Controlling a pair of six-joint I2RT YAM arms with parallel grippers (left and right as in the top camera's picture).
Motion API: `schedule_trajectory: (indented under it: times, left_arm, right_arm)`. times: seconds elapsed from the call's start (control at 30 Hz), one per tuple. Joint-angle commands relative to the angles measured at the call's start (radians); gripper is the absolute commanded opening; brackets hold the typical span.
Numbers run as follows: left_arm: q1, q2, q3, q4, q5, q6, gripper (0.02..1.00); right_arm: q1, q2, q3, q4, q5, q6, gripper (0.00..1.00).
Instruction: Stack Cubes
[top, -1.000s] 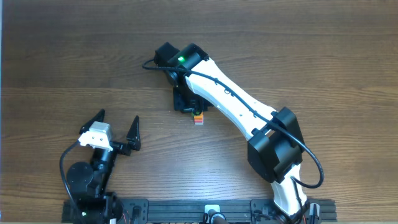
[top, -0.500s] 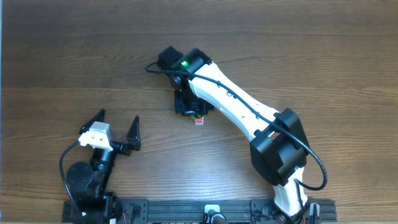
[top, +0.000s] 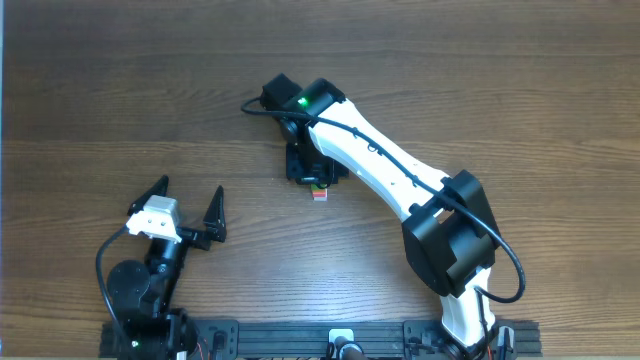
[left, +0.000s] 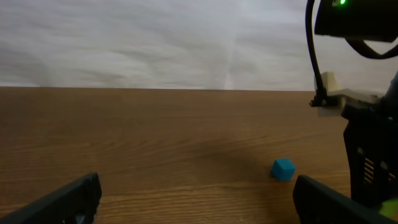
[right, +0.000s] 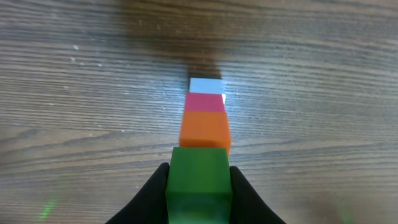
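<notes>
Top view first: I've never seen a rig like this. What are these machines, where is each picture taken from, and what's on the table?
These are two robot arms standing at a wooden table. The top view looks down from overhead. The other two pictures come from a camera on each arm's wrist. The right gripper is shut on a green cube. In line below it are an orange cube, a pink cube and a pale cube, apparently a stack. The left gripper is open near its base and holds nothing. Its camera shows a blue cube lying alone on the table.
</notes>
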Motion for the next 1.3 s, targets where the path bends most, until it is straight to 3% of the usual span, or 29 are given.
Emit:
schedule_trajectory:
  times: [0.03,1.3]
  left_arm:
    - [-0.004,-0.007,-0.007,0.003,0.003,0.015,1.0]
    - [-0.004,-0.007,-0.007,0.003,0.003,0.015,1.0]
  right_arm:
    - [-0.011,-0.039,-0.013,0.005,-0.001,0.011,0.012]
    - [-0.01,-0.061,-0.013,0.011,-0.004,0.01,0.009]
